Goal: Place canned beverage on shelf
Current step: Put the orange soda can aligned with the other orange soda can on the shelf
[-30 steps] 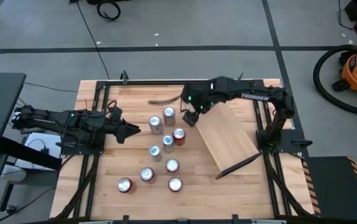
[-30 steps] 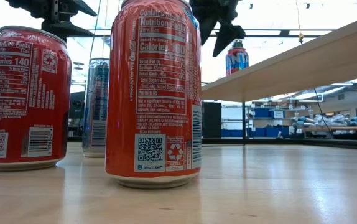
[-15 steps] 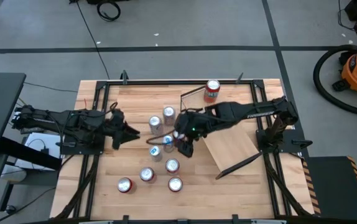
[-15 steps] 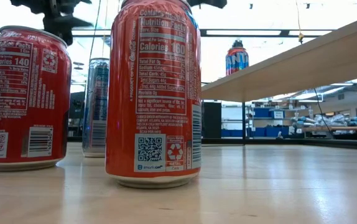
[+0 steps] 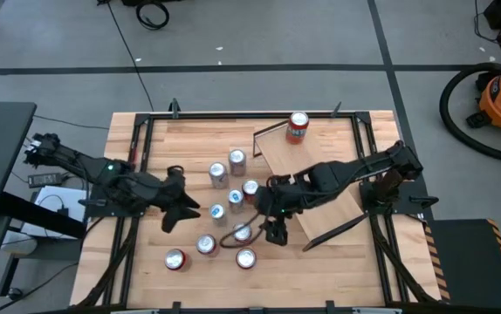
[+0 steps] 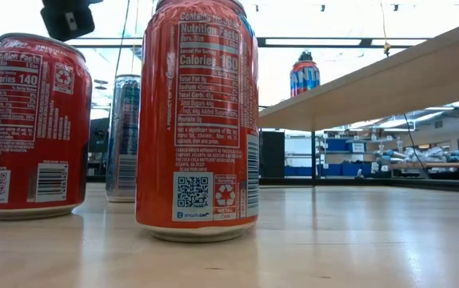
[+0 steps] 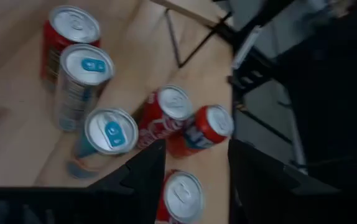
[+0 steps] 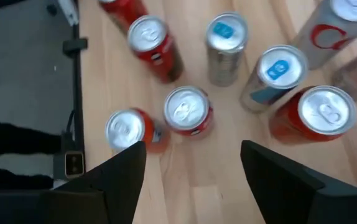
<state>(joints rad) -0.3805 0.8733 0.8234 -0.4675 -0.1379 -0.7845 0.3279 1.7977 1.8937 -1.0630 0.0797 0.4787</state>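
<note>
Target cans [image 5: 242, 232] stand upright in a cluster on the worktop [image 5: 320, 270]; one can [image 5: 298, 127] already occupies the shelf [image 5: 320, 196]. Expect rigid, smooth, slippery walls: grip mid-body. Right claw [image 5: 274, 234] hovers beside the cluster, fingers apart. Left claw [image 5: 176, 201] moves nearby, fingers apart.

The planked wooden tabletop [image 5: 181, 253] carries a cluster of upright cans [image 5: 229, 206] near its middle, red ones and silver-blue ones standing close together. Beside the cluster on the right, the level light wood shelf [image 5: 322, 194] rests on thin black supports, and one red can [image 5: 298, 127] stands at its far end.
</note>
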